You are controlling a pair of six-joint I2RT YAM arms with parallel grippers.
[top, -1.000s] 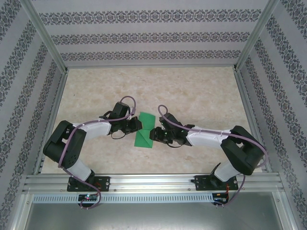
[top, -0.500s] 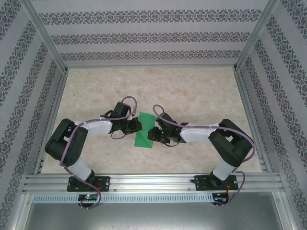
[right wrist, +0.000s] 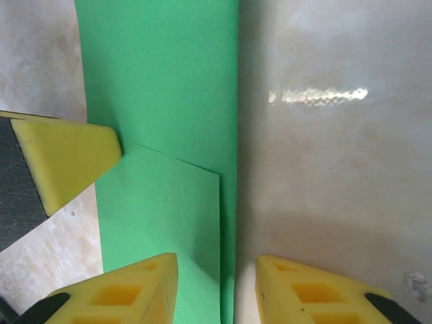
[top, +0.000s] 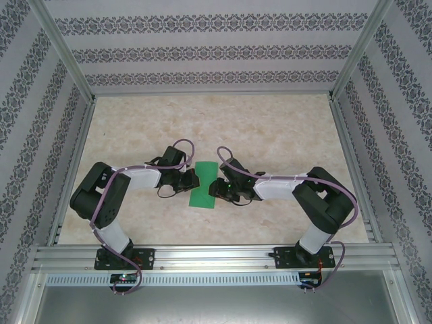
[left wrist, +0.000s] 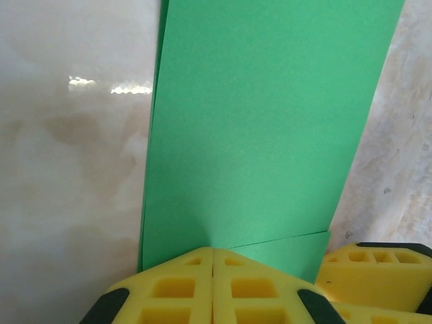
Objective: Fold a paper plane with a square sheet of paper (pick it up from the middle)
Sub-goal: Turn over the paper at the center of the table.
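Room: white walls with dark ornamental bands (top: 202, 50) close in the left, far and right sides.
Tabletop: pale beige marbled tabletop (top: 270, 128), glossy, with a streak of reflected light.
Paper: bright green square sheet of paper (top: 204, 183) (left wrist: 256, 135) (right wrist: 162, 101), folded into an oblong, lies flat at the centre between both arms.
Left jaws: pressed together, tips on the sheet's edge.
Right jaws: partly spread, straddling a long edge of the sheet.

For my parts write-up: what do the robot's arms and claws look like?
The left arm and right arm have black joints and white shells, each trailing a purple cable. The claw fingers are yellow with square pockets and black edges.
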